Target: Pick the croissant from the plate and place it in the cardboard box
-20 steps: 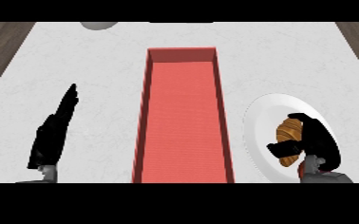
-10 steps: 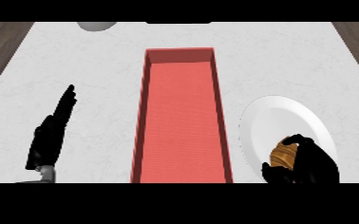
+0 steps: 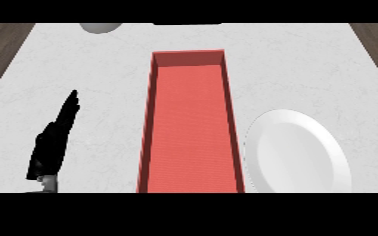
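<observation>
Our right hand and the brown croissant had left the frame's lower right, so we could not tell its grip; the round white plate (image 3: pixel 295 155) lay bare, the long red box (image 3: pixel 190 125) at centre unfilled, placing by our judgement yet to come, and our black left hand (image 3: pixel 52 145) rested straight-fingered and empty at lower left.

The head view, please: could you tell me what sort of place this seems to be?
Most likely a kitchen counter: a pale, marbled worktop carries a round white plate, empty, and a long red open-topped box beside it. Brown wood-like flooring shows past the worktop's far corners.
</observation>
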Robot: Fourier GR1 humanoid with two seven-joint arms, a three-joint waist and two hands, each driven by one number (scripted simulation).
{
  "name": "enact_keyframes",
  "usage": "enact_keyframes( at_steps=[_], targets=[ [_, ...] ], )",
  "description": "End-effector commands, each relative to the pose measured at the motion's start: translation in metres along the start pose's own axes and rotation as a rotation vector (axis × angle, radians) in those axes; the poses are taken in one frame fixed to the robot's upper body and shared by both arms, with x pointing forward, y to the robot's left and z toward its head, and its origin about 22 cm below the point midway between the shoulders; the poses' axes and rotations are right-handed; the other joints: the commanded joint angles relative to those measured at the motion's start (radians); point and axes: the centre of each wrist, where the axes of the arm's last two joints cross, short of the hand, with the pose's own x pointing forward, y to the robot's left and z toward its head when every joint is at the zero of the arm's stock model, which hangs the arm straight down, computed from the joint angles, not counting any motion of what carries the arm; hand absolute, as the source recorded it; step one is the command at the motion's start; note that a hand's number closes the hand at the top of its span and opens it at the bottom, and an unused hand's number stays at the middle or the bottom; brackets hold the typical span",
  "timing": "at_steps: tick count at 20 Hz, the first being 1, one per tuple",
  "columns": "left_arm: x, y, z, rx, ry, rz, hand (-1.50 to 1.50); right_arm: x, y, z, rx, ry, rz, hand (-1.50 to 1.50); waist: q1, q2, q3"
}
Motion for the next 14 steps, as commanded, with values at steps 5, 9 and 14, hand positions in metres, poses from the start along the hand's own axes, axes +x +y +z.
enact_keyframes(
  at_steps=[5,9,14],
  targets=[
    [-0.009,0.015,0.005,0.002,0.01,-0.008,0.0,0.01,-0.056,0.047,-0.146,0.04,-0.116,1.5,0.012,0.003,0.0],
    [-0.005,-0.003,0.0,-0.012,0.002,-0.021,0.0,0.021,-0.081,0.05,-0.297,-0.179,-0.366,1.5,0.013,0.002,0.0],
    [0.0,0.009,-0.017,-0.001,-0.005,0.008,0.0,0.037,-0.094,0.072,-0.309,-0.339,-0.496,1.5,0.013,0.005,-0.001]
  ],
)
